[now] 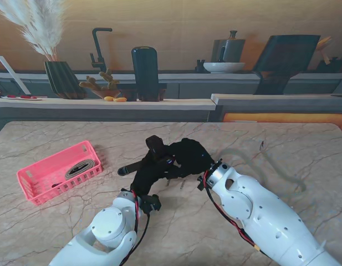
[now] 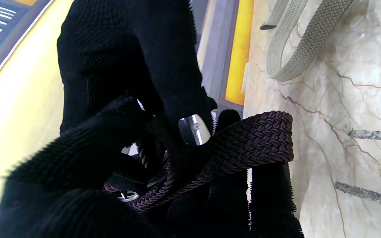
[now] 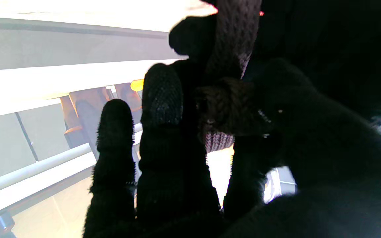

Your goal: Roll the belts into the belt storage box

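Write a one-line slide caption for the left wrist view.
Both gloved hands work a dark braided belt near its silver buckle, while a grey woven belt lies loose on the marble table.

Both black-gloved hands, left hand (image 1: 151, 173) and right hand (image 1: 188, 158), together on a dark belt (image 1: 128, 168) mid-table

No text, label, brand, number or sign can be read on anything in these three camera views.
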Robot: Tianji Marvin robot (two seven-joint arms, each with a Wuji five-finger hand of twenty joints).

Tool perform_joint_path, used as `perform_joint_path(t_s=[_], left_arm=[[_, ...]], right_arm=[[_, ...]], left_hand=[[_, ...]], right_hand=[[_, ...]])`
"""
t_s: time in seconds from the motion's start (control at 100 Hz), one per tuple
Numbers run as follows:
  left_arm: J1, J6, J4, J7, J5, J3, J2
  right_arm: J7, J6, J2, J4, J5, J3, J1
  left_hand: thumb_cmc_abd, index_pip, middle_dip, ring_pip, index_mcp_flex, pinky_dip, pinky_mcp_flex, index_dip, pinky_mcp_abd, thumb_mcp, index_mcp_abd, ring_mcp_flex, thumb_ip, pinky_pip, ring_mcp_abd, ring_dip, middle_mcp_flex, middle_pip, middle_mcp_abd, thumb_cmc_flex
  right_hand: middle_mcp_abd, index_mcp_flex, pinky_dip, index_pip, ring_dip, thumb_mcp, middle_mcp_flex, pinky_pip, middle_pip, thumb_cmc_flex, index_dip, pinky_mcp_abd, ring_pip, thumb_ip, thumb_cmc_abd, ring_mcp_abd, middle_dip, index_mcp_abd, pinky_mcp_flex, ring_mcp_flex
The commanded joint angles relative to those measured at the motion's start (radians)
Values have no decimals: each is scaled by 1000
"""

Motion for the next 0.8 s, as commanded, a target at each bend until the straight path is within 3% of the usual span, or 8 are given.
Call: perform_joint_path(t_s=[0.0, 0.16, 0.23, 0.4, 0.57, 0.65, 0.79], left_arm=[[4, 8, -36, 1, -5, 1, -16], [3, 45, -42, 28, 6, 0, -21], [-3, 60, -38, 39, 18, 1, -24], [-43, 79, 18, 52, 150, 20, -26], [-78, 82, 68, 35, 262, 39, -17], [-87, 80, 79, 19, 295, 46, -10], [-99, 61, 93, -14, 359, 58, 5]], right_arm=[[32, -15, 8, -17, -19, 2, -26], [59, -34, 23, -67, -59, 46, -61], [47, -41, 27, -100, -84, 81, -89], [2, -57, 29, -203, -131, 188, -170], [-4, -53, 34, -264, -166, 260, -207], [27, -39, 37, -280, -165, 282, -213], [151, -33, 46, -295, -138, 309, -212]], left_hand=[[48, 95, 49, 50, 53, 5, 49, 19, -7, 27, -167, 55, 13, 59, -40, 23, 83, 49, -90, 101], [104, 147, 187, 91, 89, 8, 99, 23, -4, -18, -145, 138, -23, 127, -36, 140, 177, -24, -85, 356], [142, 172, 214, 134, 110, 23, 92, 34, 9, -56, -131, 136, -20, 152, -32, 188, 178, -7, -87, 417], [179, 268, 260, 219, 156, 94, 77, 108, 28, -110, -111, 122, -18, 190, -32, 294, 160, 17, -61, 473], [190, 334, 292, 265, 168, 156, 75, 197, 47, -148, -124, 124, -19, 218, -29, 341, 173, 11, -48, 489], [199, 345, 307, 288, 164, 177, 75, 228, 51, -168, -128, 118, -18, 228, -18, 352, 172, 7, -44, 498], [215, 369, 321, 302, 156, 197, 70, 273, 57, -185, -138, 113, -13, 227, -24, 355, 165, 7, -40, 512]], right_hand=[[-91, -36, -12, -22, -11, 43, -41, -22, -9, -48, 15, 26, -12, 52, 50, -7, -28, 26, -42, -40], [-91, -95, 1, -49, -7, 9, -116, -42, -48, -98, 15, 33, -20, 53, 67, 8, -35, -9, -107, -110], [-85, -102, 6, -51, -8, -3, -140, -47, -61, -112, 17, 29, -22, 55, 75, 7, -36, -16, -117, -126], [-74, -113, 16, -49, -11, -24, -194, -52, -77, -131, 27, 16, -29, 58, 91, 1, -32, 20, -112, -149], [-62, -155, 27, -86, -68, -50, -270, -75, -96, -133, 33, 6, -116, 63, 107, 17, -30, 84, -107, -175], [-55, -189, 29, -113, -106, -63, -323, -89, -123, -138, 32, 7, -181, 63, 111, 40, -41, 99, -114, -198], [-47, -260, 29, -159, -150, -93, -403, -115, -177, -145, 26, 9, -268, 59, 113, 66, -59, 108, -136, -240]])
